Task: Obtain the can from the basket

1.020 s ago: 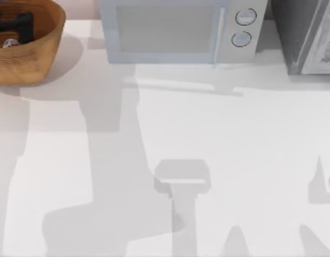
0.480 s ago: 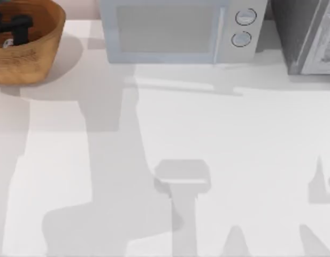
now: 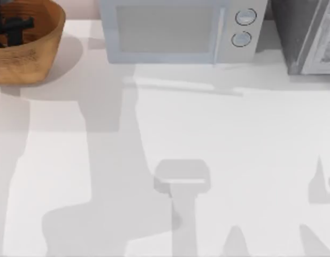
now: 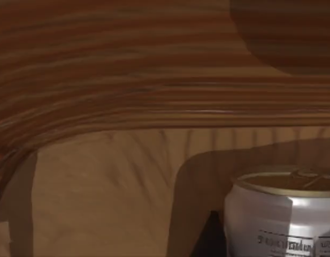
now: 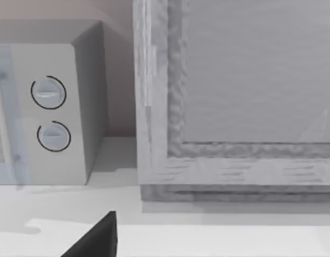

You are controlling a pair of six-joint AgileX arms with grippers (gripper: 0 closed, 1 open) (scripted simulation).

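Observation:
The wicker basket (image 3: 33, 53) stands at the table's far left corner. My left gripper (image 3: 11, 31) shows as a dark shape reaching down inside it. In the top view the gripper covers the can. In the left wrist view the can (image 4: 285, 217) stands upright and close on the basket's floor, silvery with a dull gold top and dark print. The basket's ribbed orange-brown inside wall (image 4: 127, 80) rises behind it. A dark edge of my right gripper (image 5: 95, 241) shows in the right wrist view, over the table at the lower left.
A pale microwave (image 3: 178, 29) with two round knobs stands at the back middle. A grey cabinet-like appliance (image 3: 309, 35) stands at the back right. The white tabletop (image 3: 207, 134) in front carries shadows of the arms.
My left gripper has shifted a little to the left inside the basket. The can, seen beside it a second ago in the top view, is now covered by it.

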